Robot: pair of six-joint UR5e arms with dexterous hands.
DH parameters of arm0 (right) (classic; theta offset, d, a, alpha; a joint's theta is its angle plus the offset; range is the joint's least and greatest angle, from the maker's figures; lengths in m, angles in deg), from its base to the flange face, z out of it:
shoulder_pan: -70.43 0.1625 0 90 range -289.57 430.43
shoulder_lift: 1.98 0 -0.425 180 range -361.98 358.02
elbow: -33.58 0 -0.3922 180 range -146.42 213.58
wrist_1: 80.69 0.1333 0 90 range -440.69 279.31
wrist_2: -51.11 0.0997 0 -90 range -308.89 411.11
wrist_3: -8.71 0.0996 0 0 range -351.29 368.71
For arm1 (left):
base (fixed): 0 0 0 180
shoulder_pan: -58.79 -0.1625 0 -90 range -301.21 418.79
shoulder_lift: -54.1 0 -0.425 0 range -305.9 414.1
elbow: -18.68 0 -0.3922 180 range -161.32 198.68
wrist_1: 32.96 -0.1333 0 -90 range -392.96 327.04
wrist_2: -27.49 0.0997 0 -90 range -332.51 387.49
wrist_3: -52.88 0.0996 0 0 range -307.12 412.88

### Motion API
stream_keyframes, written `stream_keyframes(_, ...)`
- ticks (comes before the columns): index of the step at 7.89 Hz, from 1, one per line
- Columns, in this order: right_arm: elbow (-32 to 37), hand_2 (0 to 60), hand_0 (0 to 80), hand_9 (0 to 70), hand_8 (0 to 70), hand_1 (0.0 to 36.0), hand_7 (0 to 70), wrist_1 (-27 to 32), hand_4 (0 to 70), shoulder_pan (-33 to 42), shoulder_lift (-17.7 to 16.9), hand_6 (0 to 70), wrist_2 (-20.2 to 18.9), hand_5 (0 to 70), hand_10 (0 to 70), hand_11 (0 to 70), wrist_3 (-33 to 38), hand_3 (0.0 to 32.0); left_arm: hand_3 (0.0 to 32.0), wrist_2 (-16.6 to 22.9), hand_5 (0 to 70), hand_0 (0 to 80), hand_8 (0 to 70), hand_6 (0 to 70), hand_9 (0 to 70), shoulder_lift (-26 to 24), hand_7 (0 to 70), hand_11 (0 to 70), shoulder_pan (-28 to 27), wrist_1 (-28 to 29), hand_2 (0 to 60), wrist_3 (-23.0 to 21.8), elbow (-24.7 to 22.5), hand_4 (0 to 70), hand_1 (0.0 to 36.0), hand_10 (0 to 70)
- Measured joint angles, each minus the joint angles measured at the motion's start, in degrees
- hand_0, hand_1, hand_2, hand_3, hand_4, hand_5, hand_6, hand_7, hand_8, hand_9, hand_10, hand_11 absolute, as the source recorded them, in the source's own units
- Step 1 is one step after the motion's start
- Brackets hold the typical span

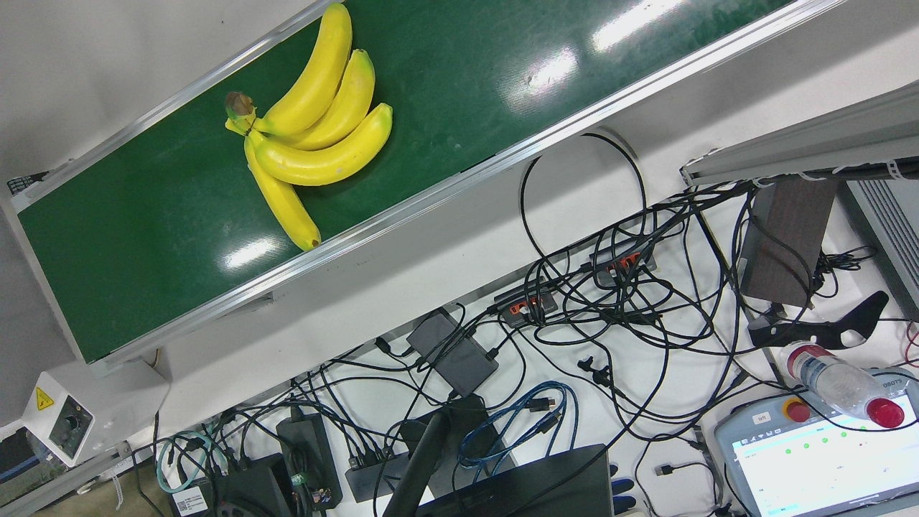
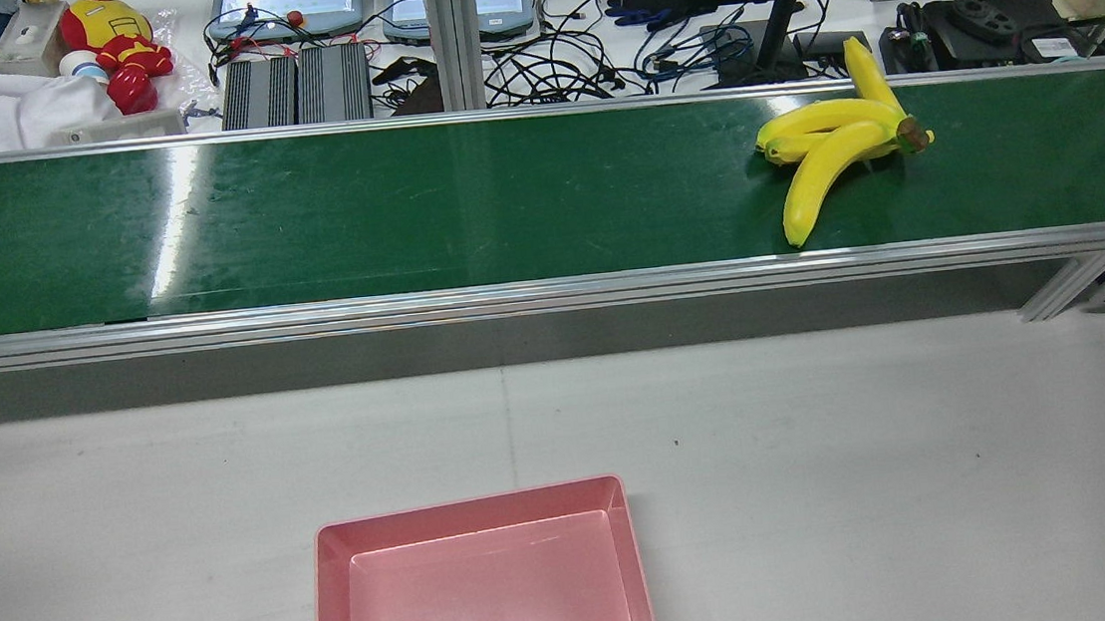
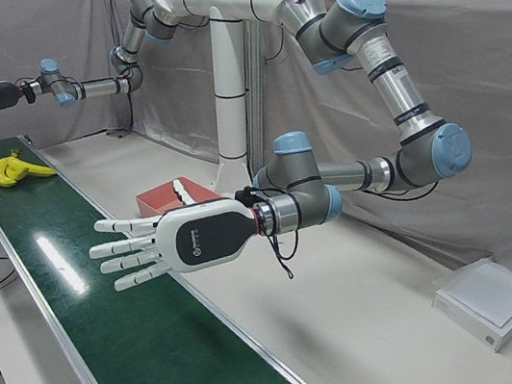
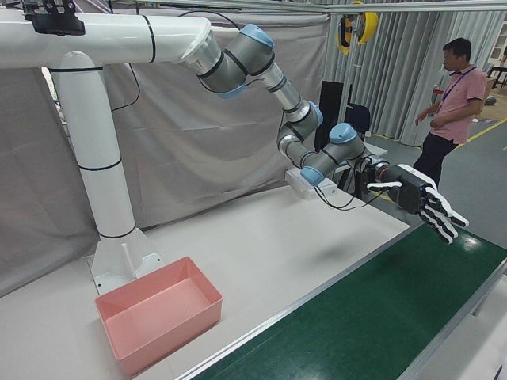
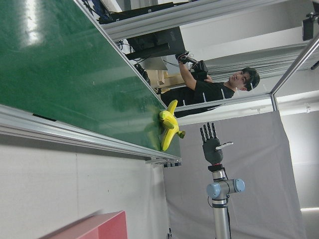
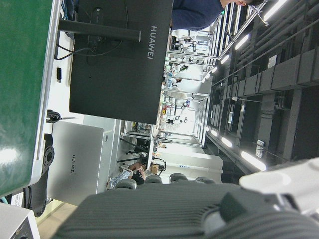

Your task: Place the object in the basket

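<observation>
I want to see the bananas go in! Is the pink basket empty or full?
Empty. The rear view shows the pink basket with a bare bottom; the banana bunch lies on the green conveyor belt.

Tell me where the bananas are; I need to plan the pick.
In the rear view the bananas lie on the green belt toward its right end, far from the pink basket at the near table edge.
</observation>
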Motion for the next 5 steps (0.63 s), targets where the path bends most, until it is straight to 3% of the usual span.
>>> stream_keyframes(1, -0.02, 0.0, 0.0, 0.0, 0.0, 0.0, 0.0, 0.0, 0.0, 0.0, 0.0, 0.0, 0.0, 0.0, 0.0, 0.0, 0.0, 0.0, 7.2, -0.07, 10.5, 52.2, 8.1, 1.0, 10.4, -0.17, 6.5, 7.5, -0.76, 0.46, 0.0, 0.19, 1.46, 16.2, 12.4, 4.1)
stream_keyframes(2, -0.06, 0.0, 0.0, 0.0, 0.0, 0.0, 0.0, 0.0, 0.0, 0.0, 0.0, 0.0, 0.0, 0.0, 0.0, 0.0, 0.03, 0.0, 14.0, -0.23, 8.0, 53.5, 6.9, 0.0, 8.0, -0.85, 5.5, 5.8, -1.65, 1.57, 0.0, 0.26, 3.78, 9.6, 14.0, 2.7)
stream_keyframes(3, -0.08, 0.0, 0.0, 0.0, 0.0, 0.0, 0.0, 0.0, 0.0, 0.0, 0.0, 0.0, 0.0, 0.0, 0.0, 0.0, 0.06, 0.0, 15.4, -0.41, 9.7, 60.9, 6.5, 0.0, 8.0, -2.16, 6.0, 8.1, -2.25, 2.97, 0.6, 0.25, 6.69, 8.9, 21.2, 3.8)
stream_keyframes(4, -0.08, 0.0, 0.0, 0.0, 0.0, 0.0, 0.0, 0.0, 0.0, 0.0, 0.0, 0.0, 0.0, 0.0, 0.0, 0.0, 0.07, 0.0, 15.8, -0.52, 9.8, 69.6, 6.9, 0.0, 8.8, -3.54, 6.4, 10.0, -2.53, 4.19, 5.3, 0.23, 9.37, 8.8, 26.3, 4.7)
stream_keyframes(5, -0.08, 0.0, 0.0, 0.0, 0.0, 0.0, 0.0, 0.0, 0.0, 0.0, 0.0, 0.0, 0.0, 0.0, 0.0, 0.0, 0.05, 0.0, 15.8, -0.56, 9.6, 67.1, 7.7, 0.0, 9.7, -4.43, 6.6, 9.5, -2.65, 4.98, 3.0, 0.21, 11.05, 7.9, 25.2, 4.4)
